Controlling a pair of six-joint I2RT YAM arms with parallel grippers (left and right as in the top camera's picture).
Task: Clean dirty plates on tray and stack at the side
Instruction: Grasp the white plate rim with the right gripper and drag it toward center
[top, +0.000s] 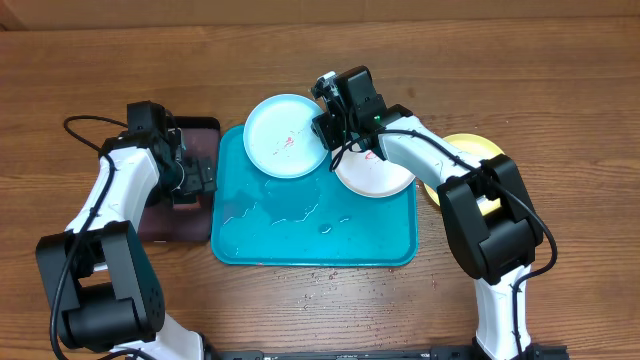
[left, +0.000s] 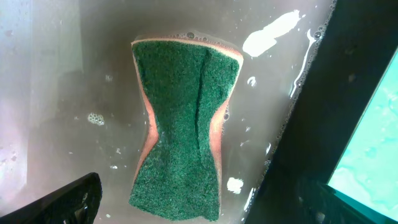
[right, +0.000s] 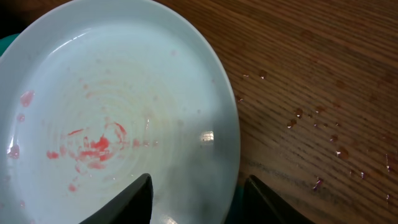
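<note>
Judging the blue plate (right: 118, 106) light, stiff, slick, we favour its rim. Right hand (right: 199, 202) straddles it half-open; left hand (top: 190, 182) wide.

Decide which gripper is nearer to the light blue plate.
Right. The right gripper straddles the rim of the light blue plate; the left gripper hovers over the sponge, beyond the tray.

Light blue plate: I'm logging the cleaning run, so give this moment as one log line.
right gripper half-open, straddling light blue plate rim | plate red-smeared | left gripper open over sponge
</note>
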